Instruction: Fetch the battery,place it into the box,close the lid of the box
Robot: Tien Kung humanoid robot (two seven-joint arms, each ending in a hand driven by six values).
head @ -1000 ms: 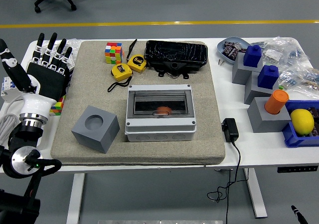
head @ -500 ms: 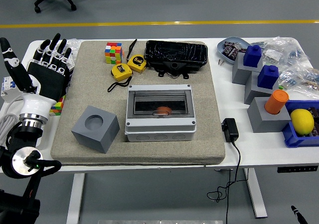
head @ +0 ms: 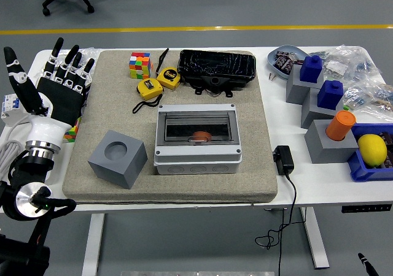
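Over table's left edge, left hand spread, empty, box lid shut

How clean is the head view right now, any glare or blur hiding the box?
Head view: even, soft lighting, faint shadows, sharp across the table. The box has mild reflection on its smoky lid, yet an orange item shows through. The black tray shows glossy highlights. Left robot hand looks crisp, fingers spread.

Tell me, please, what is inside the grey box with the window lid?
Through the window of the grey box a small orange-brown object shows, low in the middle. The lid's frame covers the rest of the inside.
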